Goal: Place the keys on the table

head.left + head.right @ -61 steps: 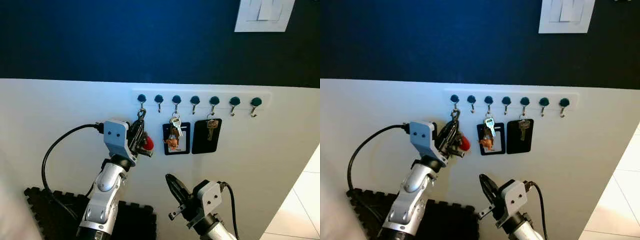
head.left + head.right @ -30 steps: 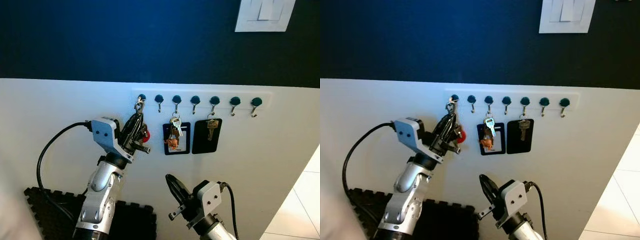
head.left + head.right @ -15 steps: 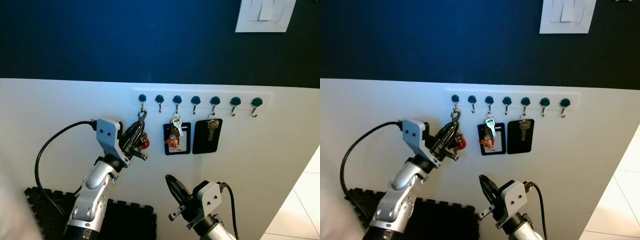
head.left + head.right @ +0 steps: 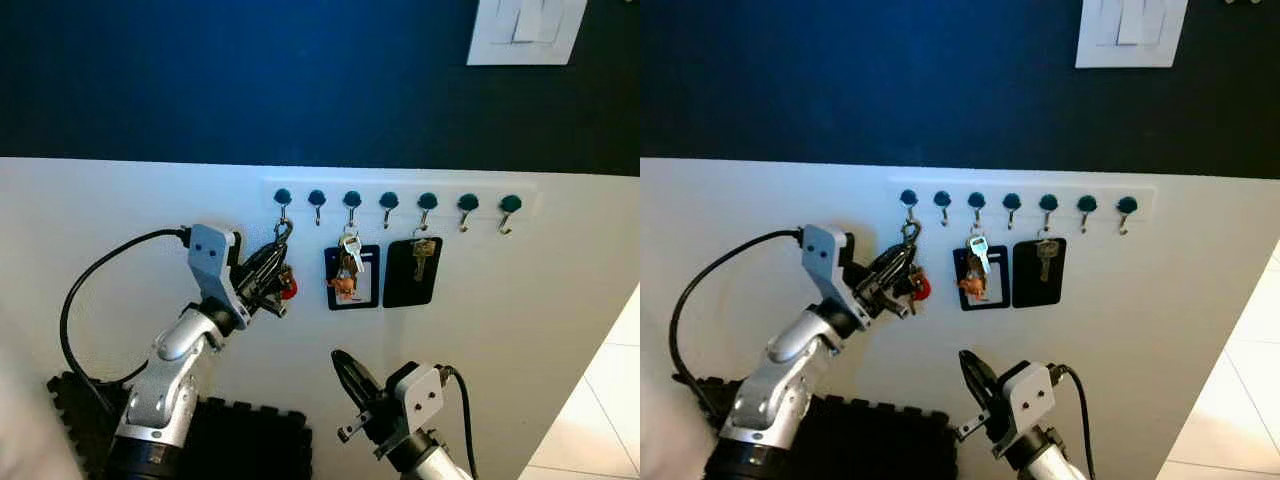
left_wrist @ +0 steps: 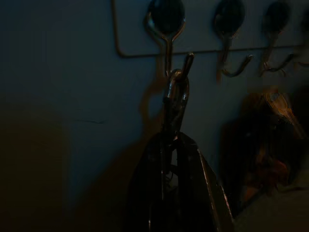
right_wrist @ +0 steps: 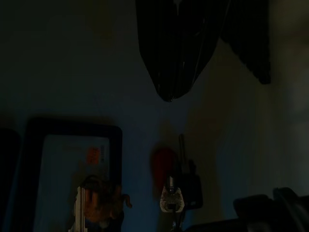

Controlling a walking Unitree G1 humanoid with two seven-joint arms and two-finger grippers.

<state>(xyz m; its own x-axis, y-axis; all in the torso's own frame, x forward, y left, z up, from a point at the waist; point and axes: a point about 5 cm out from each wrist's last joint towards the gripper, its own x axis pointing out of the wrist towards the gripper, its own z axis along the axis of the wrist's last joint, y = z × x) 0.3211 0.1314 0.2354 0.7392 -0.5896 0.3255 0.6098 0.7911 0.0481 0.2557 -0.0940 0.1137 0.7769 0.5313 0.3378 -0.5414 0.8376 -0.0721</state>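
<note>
At the left, the left gripper [image 4: 268, 270] is raised to the wall, its black fingers [image 5: 186, 193] closed tight on the bunch of keys with the red fob and silver carabiner [image 4: 283, 262]. The carabiner's top sits right at the leftmost dark-capped metal hook [image 4: 283, 206] of the white hook rail [image 4: 400, 198]; the dim left wrist view suggests it is still caught on the hook's curl, though I cannot be sure.

If it is not free, pulling away would snag the clip, drag the keys out of the fingers, or strain the rail. A sideways swing could also knock the next bunch, the silver key with the orange charm on a black-framed card holder [image 4: 349, 272], off its hook. Further right hangs a brass key on a black tag [image 4: 418, 262].

Lower and to the right, the right gripper [image 4: 347, 380] idles with its fingers together, empty. The surface for the keys is in sight below, so a dropped bunch would fall toward the black foam mat on the table.
</note>
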